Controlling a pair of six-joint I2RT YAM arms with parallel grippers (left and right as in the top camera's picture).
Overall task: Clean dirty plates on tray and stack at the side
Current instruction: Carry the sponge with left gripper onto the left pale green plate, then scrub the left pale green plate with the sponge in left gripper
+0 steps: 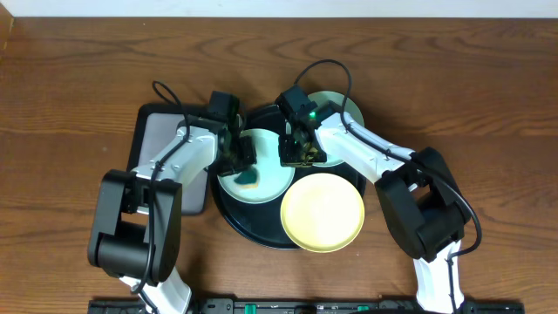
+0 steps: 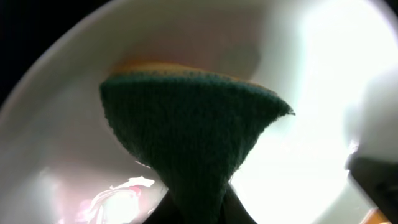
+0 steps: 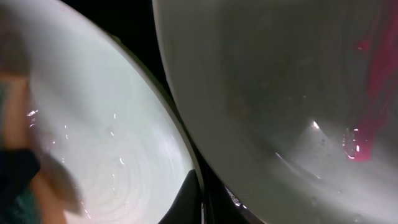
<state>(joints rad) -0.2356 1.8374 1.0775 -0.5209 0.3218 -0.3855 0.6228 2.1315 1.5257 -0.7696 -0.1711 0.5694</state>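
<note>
Left arm folded inward, left end effector (image 1: 239, 157) pinching sponge (image 1: 250, 180) on mint plate (image 1: 275, 173); right arm elbow-out, right end effector (image 1: 301, 150) low over plate's rim, grip: cannot tell.

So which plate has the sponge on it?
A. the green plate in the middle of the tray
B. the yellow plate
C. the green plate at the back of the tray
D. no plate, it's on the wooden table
A: in the overhead view the green sponge sits on the middle mint-green plate, while the yellow plate has nothing on it.
</note>
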